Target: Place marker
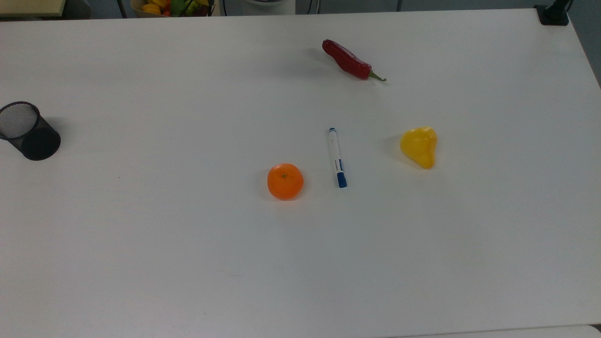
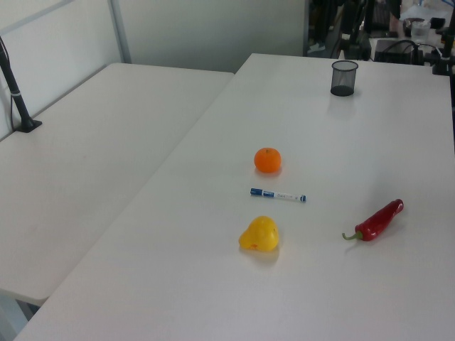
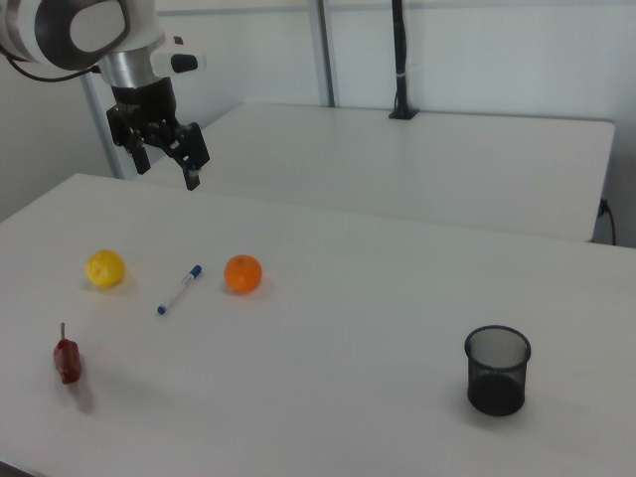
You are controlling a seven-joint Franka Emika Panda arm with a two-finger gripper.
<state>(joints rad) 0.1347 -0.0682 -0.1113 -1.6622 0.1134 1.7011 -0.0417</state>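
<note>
**Marker untouched on the table — the reach comes first**

The marker (image 1: pixel 337 157) lies flat on the white table (image 1: pixel 141 244), between the orange (image 1: pixel 285 181) on the top view's left and the yellow pepper (image 1: pixel 419 146) on the top view's right, apart from both. Its long axis runs near to far in the top view, blue cap at the near end. The red chilli (image 1: pixel 350 61) lies well beyond it toward the far edge, and the black mesh pen cup (image 1: pixel 28 130) stands far off at the top view's left edge.

As I judge it, the step in hand is the approach and pick. To do it well, the gripper (image 3: pixel 169 159) should come down over the middle of the white barrel with its fingers set across the barrel, not along it, so the slim pen is pinched at its balance point and does not swing. The orange sits nearest, so a straight vertical descent would keep the fingers off it. The pen is low and round, so the tips need to reach almost to the tabletop before closing, or it may roll away. The mesh cup looks the likely destination, though nothing in view confirms that.

In the right view the arm hangs high above the table's far left corner, wrist pointing down — the two fingers are parted with nothing between them, well apart from the marker.
</note>
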